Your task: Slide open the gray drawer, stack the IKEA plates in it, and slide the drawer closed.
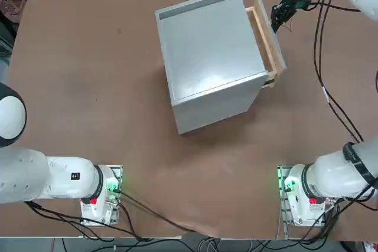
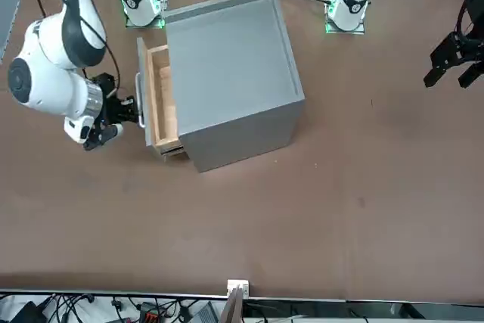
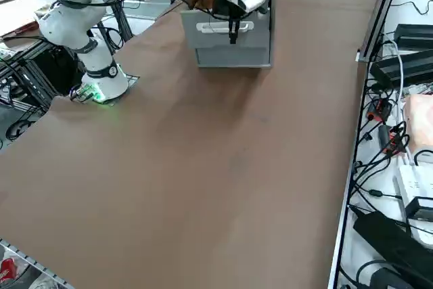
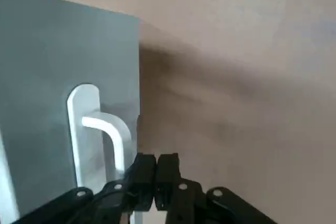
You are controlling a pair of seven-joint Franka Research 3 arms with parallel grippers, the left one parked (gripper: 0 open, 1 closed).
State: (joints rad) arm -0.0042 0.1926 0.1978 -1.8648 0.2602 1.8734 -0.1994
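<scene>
End effector: right end effector [image 4: 155, 174] is sitting at the drawer front, fingers pressed together, pinching nothing, tips just beside the handle.
Position: it is showing in the upper right of the top view [image 1: 279, 15] and at the left of the front view [image 2: 113, 115].
Gray drawer: gray drawer [image 2: 157, 104] is standing part-way out of the cabinet [image 1: 207, 57], its wooden sides showing; upper centre-right of the top view [image 1: 267, 45].
Handle: pale bar handle [image 4: 102, 129] is running along the gray front panel.
Plates: I cannot tell whether any are lying inside.
Bench: brown bench [image 1: 88, 87] is carrying the cabinet.
</scene>
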